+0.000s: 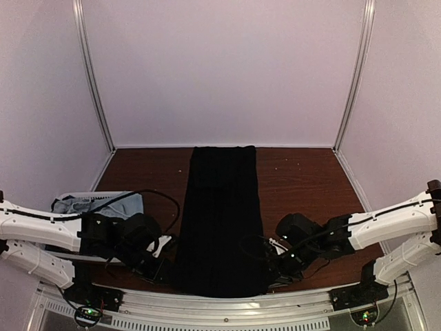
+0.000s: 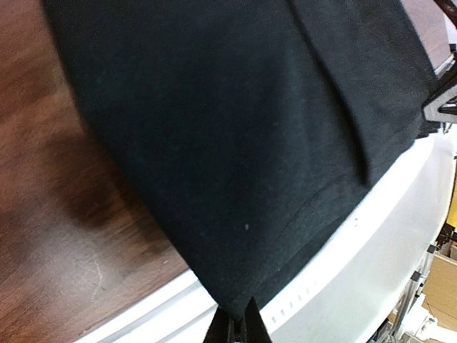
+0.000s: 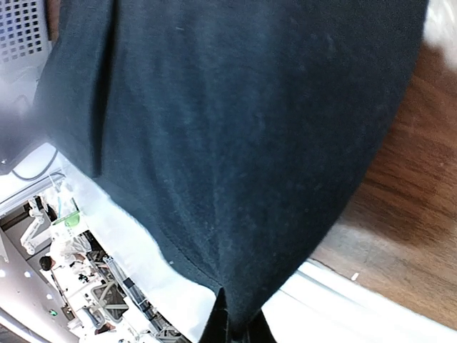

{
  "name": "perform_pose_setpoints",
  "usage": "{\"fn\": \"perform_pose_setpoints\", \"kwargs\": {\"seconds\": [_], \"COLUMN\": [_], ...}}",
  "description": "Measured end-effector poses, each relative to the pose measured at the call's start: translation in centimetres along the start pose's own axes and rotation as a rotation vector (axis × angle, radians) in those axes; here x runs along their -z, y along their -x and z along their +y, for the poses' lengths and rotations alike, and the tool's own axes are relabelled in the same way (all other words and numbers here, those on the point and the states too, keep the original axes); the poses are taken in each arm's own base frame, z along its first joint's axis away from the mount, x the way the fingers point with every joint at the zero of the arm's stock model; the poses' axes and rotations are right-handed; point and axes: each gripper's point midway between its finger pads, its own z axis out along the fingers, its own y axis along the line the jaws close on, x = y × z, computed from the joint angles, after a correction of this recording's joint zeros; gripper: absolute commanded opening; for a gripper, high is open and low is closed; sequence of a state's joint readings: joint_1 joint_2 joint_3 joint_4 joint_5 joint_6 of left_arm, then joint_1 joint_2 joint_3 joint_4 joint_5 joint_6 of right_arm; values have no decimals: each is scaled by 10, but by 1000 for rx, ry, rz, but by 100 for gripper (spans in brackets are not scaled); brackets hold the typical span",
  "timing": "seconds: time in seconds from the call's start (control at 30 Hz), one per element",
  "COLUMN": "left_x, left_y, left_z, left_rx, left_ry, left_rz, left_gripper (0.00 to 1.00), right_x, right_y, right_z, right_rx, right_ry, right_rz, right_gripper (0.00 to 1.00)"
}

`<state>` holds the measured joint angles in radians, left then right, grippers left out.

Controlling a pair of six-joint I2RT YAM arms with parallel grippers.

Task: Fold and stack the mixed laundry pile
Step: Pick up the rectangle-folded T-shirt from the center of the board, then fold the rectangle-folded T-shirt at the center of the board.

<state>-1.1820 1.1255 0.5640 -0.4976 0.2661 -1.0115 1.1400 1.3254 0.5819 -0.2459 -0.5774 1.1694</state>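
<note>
Black fine-knit cloth, matte and soft: I see the shirt (image 1: 222, 221) folded into a long narrow strip that runs from the far edge of the brown wood-grain table (image 1: 310, 179) to its near edge. My left gripper (image 2: 239, 325) pinches its near left corner and my right gripper (image 3: 230, 321) its near right corner, both clamped on the hem.

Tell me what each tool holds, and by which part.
Both grip the black shirt: left tool pinches its near left corner, right tool its near right corner.
</note>
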Motion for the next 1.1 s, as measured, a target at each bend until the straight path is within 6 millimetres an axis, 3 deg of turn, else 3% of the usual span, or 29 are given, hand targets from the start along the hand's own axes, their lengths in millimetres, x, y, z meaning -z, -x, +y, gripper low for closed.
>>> {"fn": "perform_pose_setpoints", "kwargs": {"seconds": [0.13, 0.33, 0.53, 0.77, 0.93, 1.1], "left_x": [9, 25, 33, 31, 38, 31], "left_y": [17, 66, 120, 198, 246, 277], "left_z": [-19, -32, -9, 10, 34, 59], "left_rx": [-17, -15, 11, -30, -25, -16], "left_ry": [-11, -28, 27, 88, 115, 136], "left_rz": [-14, -88, -138, -185, -234, -240], "left_gripper": [0, 0, 0, 0, 0, 0], "right_x": [8, 37, 69, 91, 100, 102], "right_y": [13, 63, 130, 213, 258, 295], "right_z": [7, 23, 28, 23, 11, 6], "right_rx": [6, 0, 6, 31, 35, 51], "right_ry": [-7, 17, 15, -7, -21, -21], "right_rz": [-25, -129, -232, -299, -320, -327], "right_gripper": [0, 0, 0, 0, 0, 0]}}
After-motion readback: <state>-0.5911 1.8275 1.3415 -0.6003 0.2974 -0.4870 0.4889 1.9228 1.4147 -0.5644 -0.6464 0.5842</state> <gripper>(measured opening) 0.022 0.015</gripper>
